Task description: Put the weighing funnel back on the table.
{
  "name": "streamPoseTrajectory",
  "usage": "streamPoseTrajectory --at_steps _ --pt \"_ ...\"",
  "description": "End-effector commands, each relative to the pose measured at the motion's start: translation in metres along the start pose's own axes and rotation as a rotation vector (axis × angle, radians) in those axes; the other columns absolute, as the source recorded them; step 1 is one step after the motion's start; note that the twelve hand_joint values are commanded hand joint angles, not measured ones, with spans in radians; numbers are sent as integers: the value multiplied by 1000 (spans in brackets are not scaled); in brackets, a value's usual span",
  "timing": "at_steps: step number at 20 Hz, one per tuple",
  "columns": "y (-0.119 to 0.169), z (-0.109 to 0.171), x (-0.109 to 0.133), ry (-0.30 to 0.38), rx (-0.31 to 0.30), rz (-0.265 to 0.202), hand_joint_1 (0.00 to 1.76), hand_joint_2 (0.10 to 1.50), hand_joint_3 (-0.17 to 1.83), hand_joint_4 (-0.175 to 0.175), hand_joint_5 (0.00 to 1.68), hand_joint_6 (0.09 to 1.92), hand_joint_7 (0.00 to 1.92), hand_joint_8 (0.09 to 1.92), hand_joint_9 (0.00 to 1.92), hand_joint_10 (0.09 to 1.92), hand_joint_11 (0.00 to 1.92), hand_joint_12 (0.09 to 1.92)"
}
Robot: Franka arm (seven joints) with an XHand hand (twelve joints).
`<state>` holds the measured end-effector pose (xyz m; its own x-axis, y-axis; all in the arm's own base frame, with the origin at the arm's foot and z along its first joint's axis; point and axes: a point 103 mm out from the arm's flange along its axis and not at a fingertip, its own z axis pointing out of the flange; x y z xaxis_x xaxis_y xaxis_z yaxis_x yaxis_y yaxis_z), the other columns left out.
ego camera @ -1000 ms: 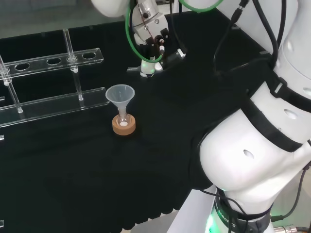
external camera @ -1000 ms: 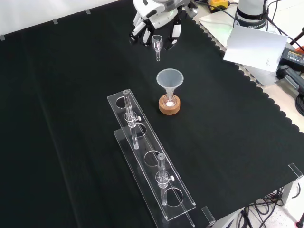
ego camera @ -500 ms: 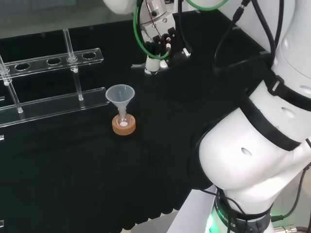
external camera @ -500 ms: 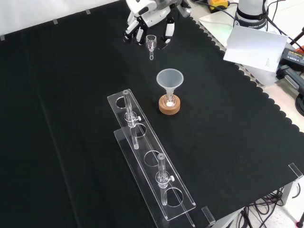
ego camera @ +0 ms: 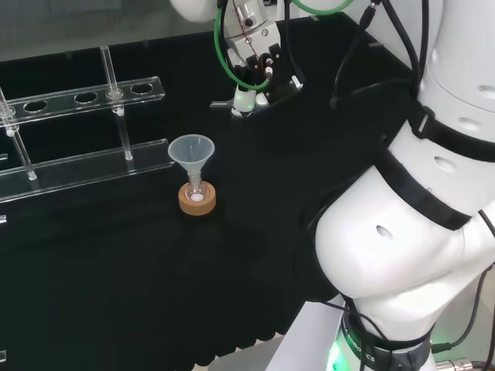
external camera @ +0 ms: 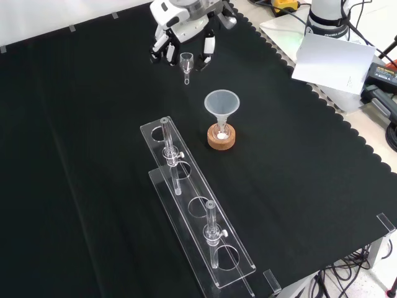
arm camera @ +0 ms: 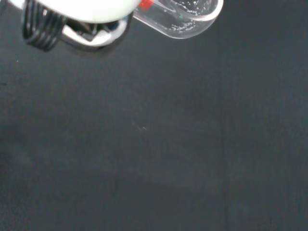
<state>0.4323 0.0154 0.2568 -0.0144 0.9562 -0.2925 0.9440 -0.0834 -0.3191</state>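
The weighing funnel [external camera: 186, 62] is a small clear scoop with a short stem pointing down, held above the cloth near its far edge in the front view. The black and white hand [external camera: 181, 30] is shut on it, with fingers curled at either side of its cup. In the head view the hand [ego camera: 257, 66] is at the top centre, and the weighing funnel [ego camera: 230, 103] shows as a faint clear piece under a white fingertip. The wrist view has the weighing funnel [arm camera: 185, 19] close beside a blurred white part of the hand [arm camera: 79, 8], over bare black cloth.
The big funnel [external camera: 221, 105] stands in a small flask on a cork ring [external camera: 221, 138], nearer the camera than the hand in the front view. A clear tube rack [external camera: 195, 217] with upright tubes lies in front of it. White paper [external camera: 335, 59] lies past the cloth's right edge.
The hand has carried the weighing funnel to the left in the front view, away from above the big funnel. In the head view it has shifted slightly right and farther off.
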Motion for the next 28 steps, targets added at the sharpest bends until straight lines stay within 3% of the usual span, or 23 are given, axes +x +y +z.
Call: streamPoseTrajectory --at_steps 1,13,28 --pt "59 6 0 5 -14 -42 1123 652 658 175 1273 675 378 706 815 393 835 1009" --pt "120 26 30 -31 27 -99 1123 652 658 175 1272 677 379 706 814 394 830 1012" --pt "161 70 37 -36 73 -122 1123 652 660 175 1271 680 380 706 813 396 825 1016"
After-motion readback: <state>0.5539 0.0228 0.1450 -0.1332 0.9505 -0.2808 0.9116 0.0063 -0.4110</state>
